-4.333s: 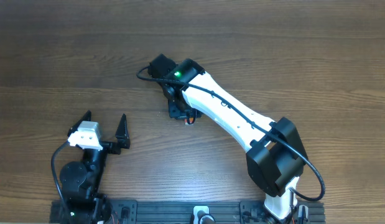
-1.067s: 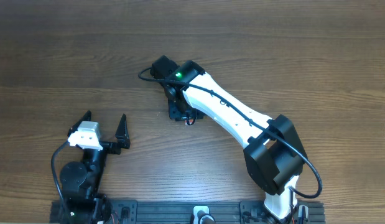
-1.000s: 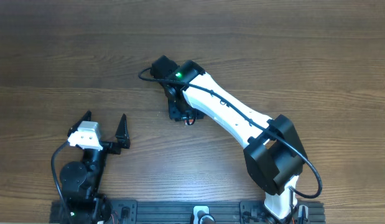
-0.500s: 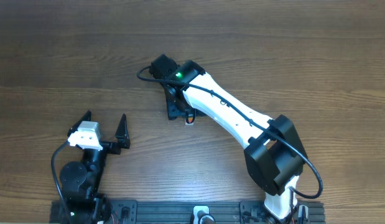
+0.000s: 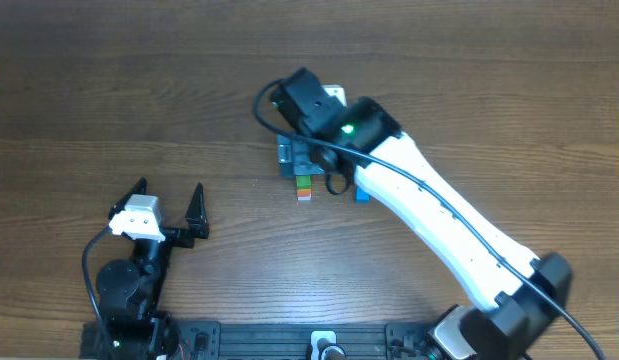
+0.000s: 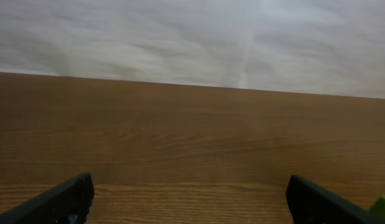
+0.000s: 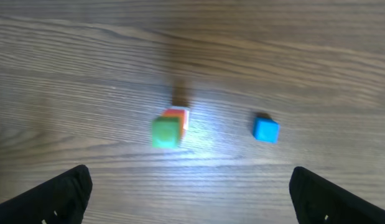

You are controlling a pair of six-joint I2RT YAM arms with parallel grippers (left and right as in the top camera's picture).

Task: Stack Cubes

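A green cube [image 7: 165, 132] sits on top of an orange cube [image 7: 178, 116], forming a small stack [image 5: 304, 187] near the middle of the table. A blue cube [image 7: 265, 129] lies alone on the wood just right of the stack [image 5: 361, 194]. My right gripper [image 7: 189, 180] hangs high above the cubes, open and holding nothing; in the top view it [image 5: 297, 158] shows just beyond the stack. My left gripper [image 5: 170, 203] rests open near the left arm's base, well to the left of the cubes, with nothing between its fingers [image 6: 64, 196].
The wooden table [image 5: 109, 90] is bare around the cubes. A pale wall [image 6: 192, 37] rises behind the table's far edge. A sliver of green [image 6: 384, 203] shows at the edge of the left wrist view.
My right gripper has risen off the stack and its arm has swung right, uncovering the green-topped stack and the blue cube. The left arm has not moved.
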